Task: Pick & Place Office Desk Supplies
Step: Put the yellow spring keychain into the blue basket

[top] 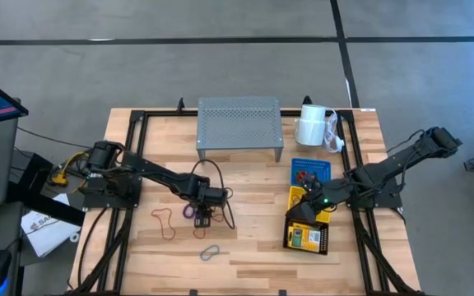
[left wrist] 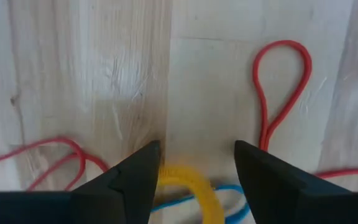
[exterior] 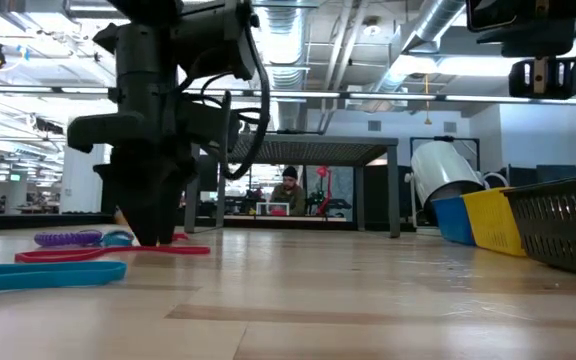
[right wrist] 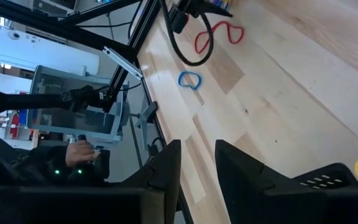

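High view: left gripper (top: 203,219) at centre-left, down over a cluster of loops, red loop (top: 166,222) just left.

Left wrist view: fingers (left wrist: 135,177) spread, holding nothing; yellow loop (left wrist: 194,186) between them.

High view: right gripper (top: 303,210) over the yellow basket (top: 296,195); I cannot tell its grip.

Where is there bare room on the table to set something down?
Bare wood lies between the left gripper and the yellow basket, and along the near edge past the grey loop. It is crowded around the red loop and the baskets.
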You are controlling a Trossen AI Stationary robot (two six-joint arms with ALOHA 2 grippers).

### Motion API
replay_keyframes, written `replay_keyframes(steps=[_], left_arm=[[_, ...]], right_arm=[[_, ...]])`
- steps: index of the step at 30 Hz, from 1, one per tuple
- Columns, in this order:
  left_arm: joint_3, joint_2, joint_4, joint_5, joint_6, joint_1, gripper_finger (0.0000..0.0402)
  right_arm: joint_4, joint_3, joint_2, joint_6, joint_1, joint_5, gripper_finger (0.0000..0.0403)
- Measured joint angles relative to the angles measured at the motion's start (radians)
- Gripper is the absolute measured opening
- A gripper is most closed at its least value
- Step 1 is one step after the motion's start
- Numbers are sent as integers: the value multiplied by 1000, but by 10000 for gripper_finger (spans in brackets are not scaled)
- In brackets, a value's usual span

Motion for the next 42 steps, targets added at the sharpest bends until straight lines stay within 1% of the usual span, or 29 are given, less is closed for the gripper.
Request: replay_keyframes(steps=[6,12,22,29,36,40,42], left_arm=[[-9,-53,-9,-41,-30,0,201],[-6,-84,-11,-27,-30,0,209],[-6,-90,-109,-20,-97,0,210],[-20,-84,-71,-20,-105,2,211],[-91,-80,10,-14,-187,11,207],[-98,-81,35,-11,-243,30,199],[-100,-80,39,-7,-262,43,188]], right_arm=[[-1,0,0,1,8,-1,97],[-3,0,0,0,8,-2,97],[-4,0,0,-4,8,-2,97],[4,0,0,-17,8,-2,97],[34,-1,0,-42,8,-2,97],[50,-1,0,-53,7,-2,97],[49,-1,0,-53,4,-2,97]])
